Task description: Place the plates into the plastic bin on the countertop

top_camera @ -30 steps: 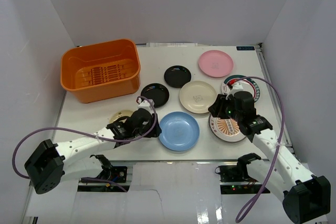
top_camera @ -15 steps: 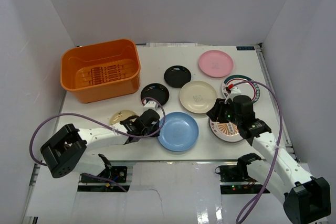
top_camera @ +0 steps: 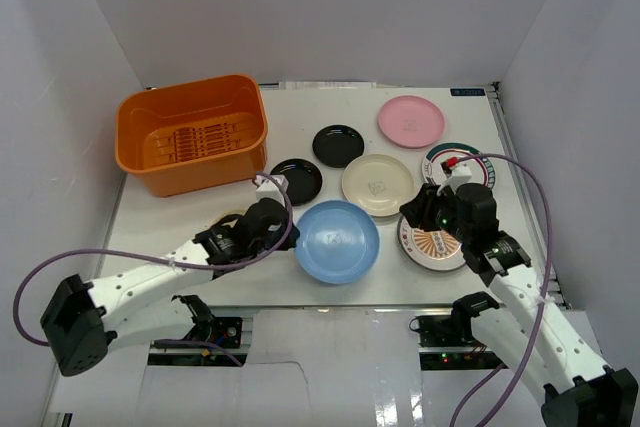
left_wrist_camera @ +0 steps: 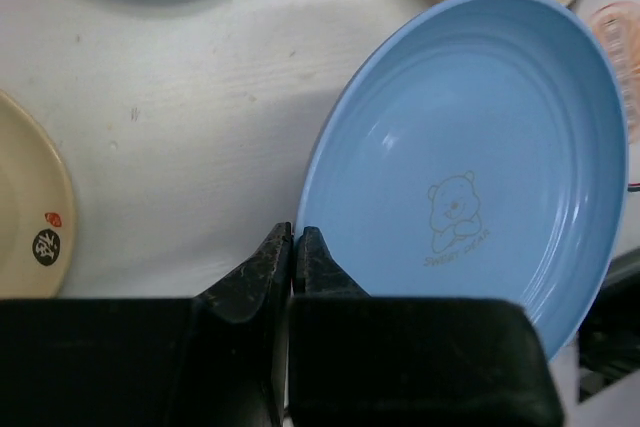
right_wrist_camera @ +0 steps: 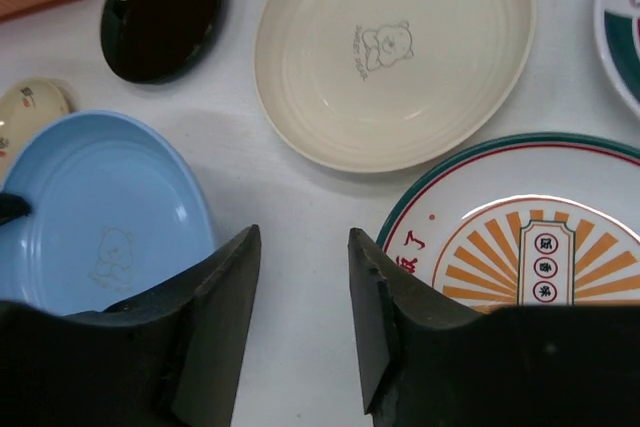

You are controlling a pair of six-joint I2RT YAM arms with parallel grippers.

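Observation:
My left gripper (top_camera: 290, 237) (left_wrist_camera: 294, 237) is shut on the left rim of the light blue plate (top_camera: 337, 240) (left_wrist_camera: 470, 147), which is tilted up off the countertop (top_camera: 300, 117). My right gripper (top_camera: 420, 209) (right_wrist_camera: 303, 237) hangs open over bare countertop, with the blue plate (right_wrist_camera: 90, 217) on its left and the orange sunburst plate (top_camera: 435, 245) (right_wrist_camera: 530, 237) on its right, nothing between its fingers. The cream plate (top_camera: 376, 184) (right_wrist_camera: 390, 47) lies just beyond. The orange plastic bin (top_camera: 190, 132) stands at the back left with no plates in it.
A pink plate (top_camera: 411, 120), two black plates (top_camera: 338, 145) (top_camera: 297, 179) and a green-red rimmed plate (top_camera: 460, 162) lie behind. A small tan plate (top_camera: 228, 219) (left_wrist_camera: 25, 212) sits partly under my left arm. White walls close in both sides and the back.
My left gripper has closed on the blue plate's rim and tipped the plate up, shifting it slightly. The right gripper has drifted a little and stays open.

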